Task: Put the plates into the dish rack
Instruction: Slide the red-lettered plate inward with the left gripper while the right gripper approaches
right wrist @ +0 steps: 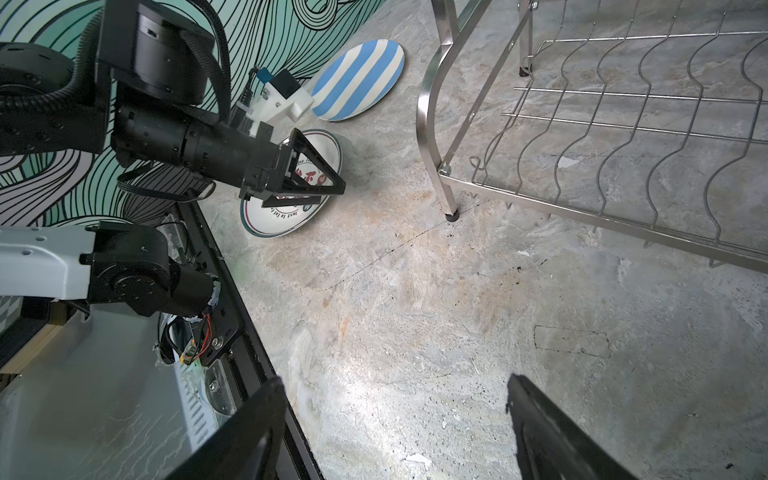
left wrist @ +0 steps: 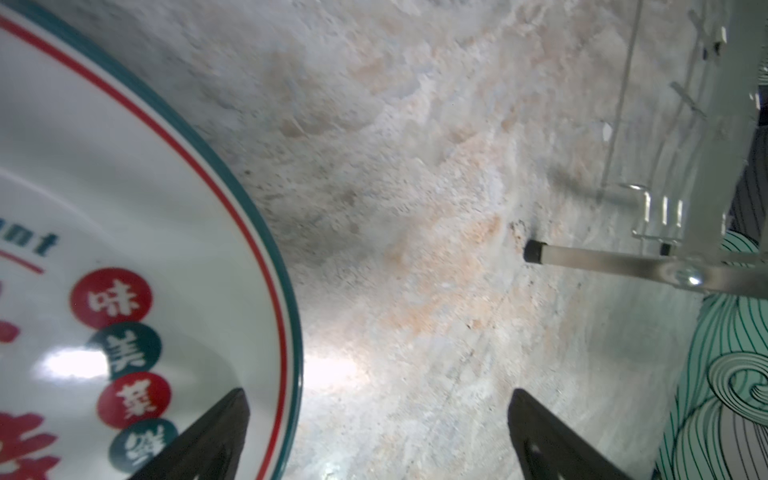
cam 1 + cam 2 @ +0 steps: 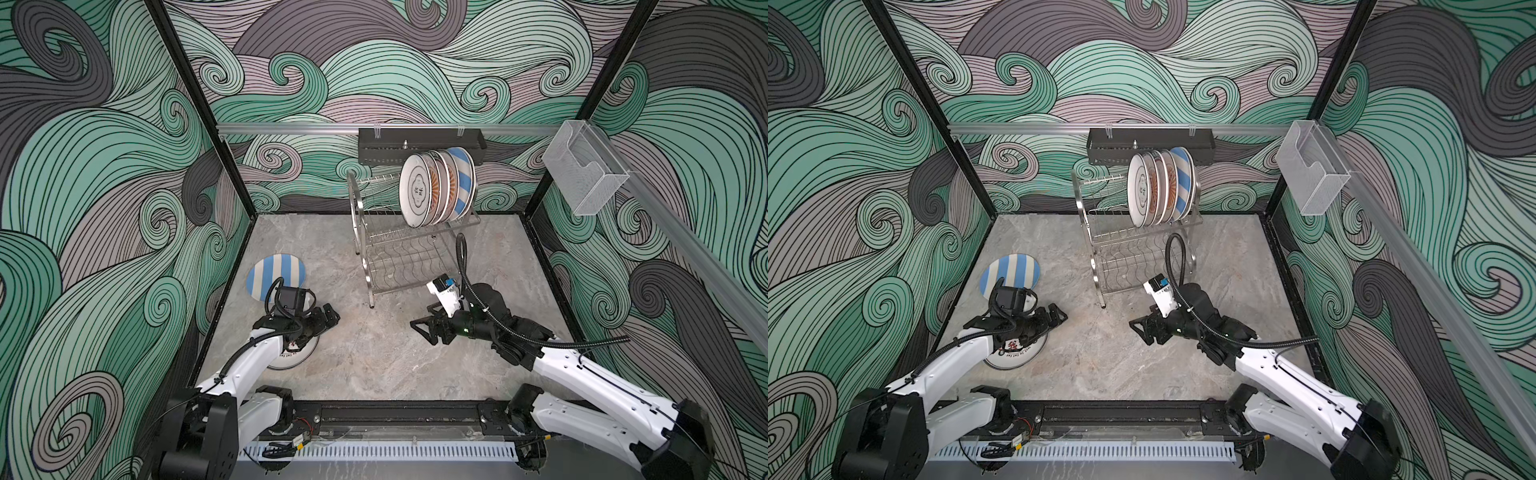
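Your left jaws stand wide, one over the green-rimmed plate (image 2: 124, 208), which the arm mostly hides at lower left in both top views. Your right jaws gape, empty. The striped plate (image 3: 270, 270) lies on the worktop (image 3: 374, 361). The dish rack (image 3: 407, 262), upper centre, holds about 5 overlapping plates (image 3: 436, 189).

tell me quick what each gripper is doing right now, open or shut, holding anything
Left gripper: open, holding nothing, poised over the edge of the green-rimmed plate.
Right gripper: open, holding nothing.
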